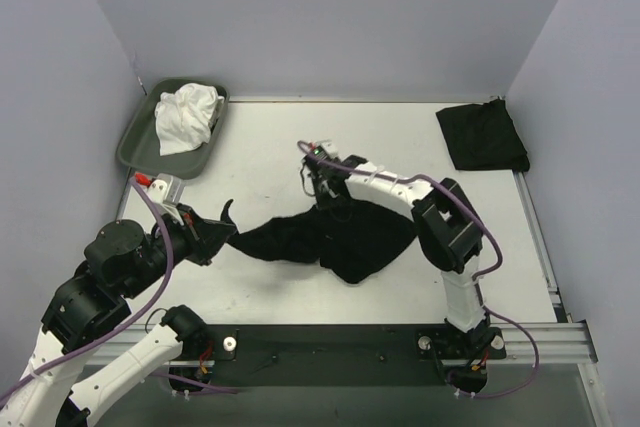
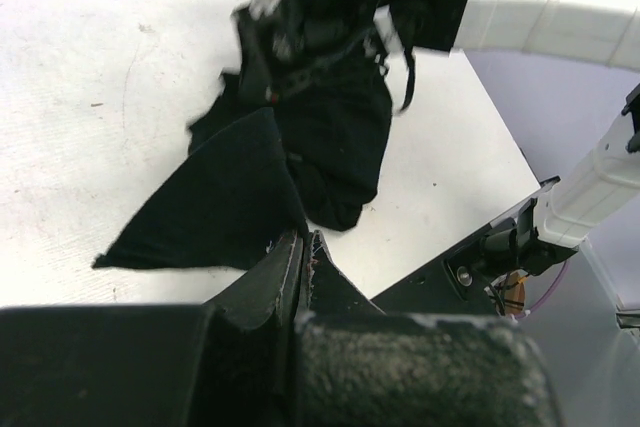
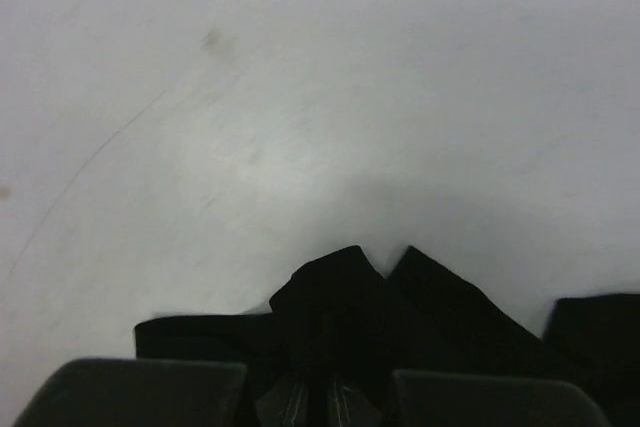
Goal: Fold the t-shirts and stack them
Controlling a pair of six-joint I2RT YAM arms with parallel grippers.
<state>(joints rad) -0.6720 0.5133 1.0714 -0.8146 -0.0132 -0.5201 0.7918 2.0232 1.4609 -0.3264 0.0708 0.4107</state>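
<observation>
The left pincer (image 2: 303, 243), jaws shut, pinches a corner of the crumpled black t-shirt (image 1: 345, 242), which stretches rightward from it across the worktop (image 1: 270, 147) to the right pincer (image 1: 330, 195), whose jaws seem closed on a bunched fold, while a folded t-shirt (image 1: 482, 137) lies well beyond to its right.

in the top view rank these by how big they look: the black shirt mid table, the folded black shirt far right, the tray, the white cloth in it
1. crumpled black t-shirt, clearly largest
2. grey-green tray
3. folded black t-shirt, not far behind the tray
4. white cloth, smallest
</observation>
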